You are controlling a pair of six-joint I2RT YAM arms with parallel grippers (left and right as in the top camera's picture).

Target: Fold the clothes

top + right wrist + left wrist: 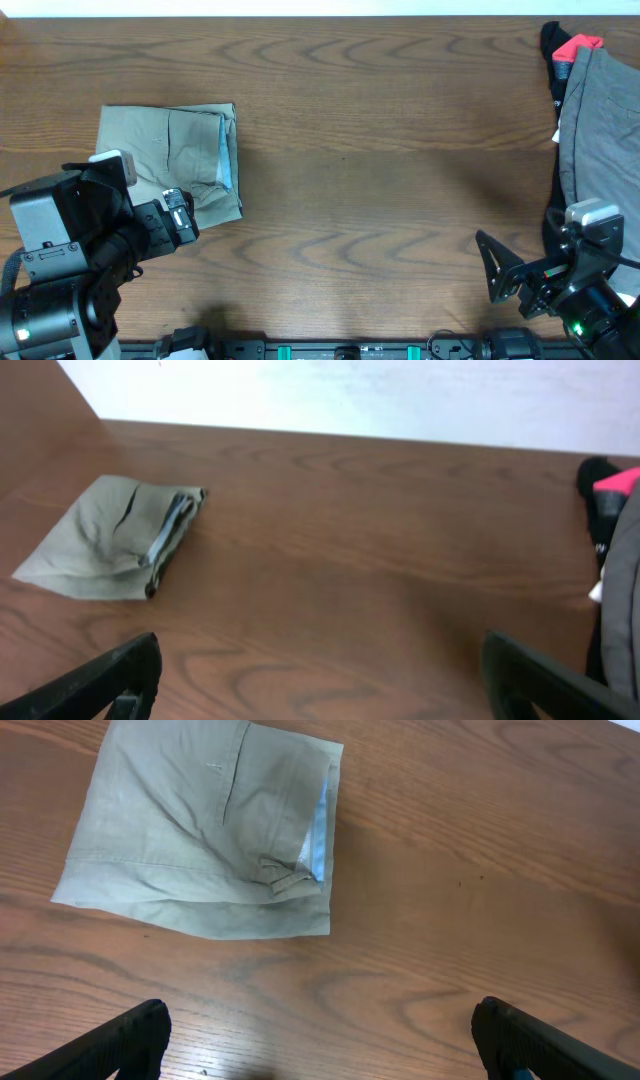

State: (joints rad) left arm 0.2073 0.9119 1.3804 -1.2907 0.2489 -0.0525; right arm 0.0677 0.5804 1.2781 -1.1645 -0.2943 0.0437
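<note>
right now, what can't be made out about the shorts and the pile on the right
Overhead: the left arm covers the lower-left corner of the shorts.
Overhead and right wrist: the grey garment is cut off by the right frame edge.
Overhead: the black and red cloth lies mostly under the grey garment; what it is cannot be told.

Folded khaki cotton shorts [200, 830] lie flat on the brown wood-grain table [480, 870], upper left of view. Pale light-blue waistband lining [320, 835] shows along the right folded edge. Left gripper [320, 1040] at bottom, black fingertips [130, 1040] spread wide apart, nothing between, clear of the shorts.
</note>
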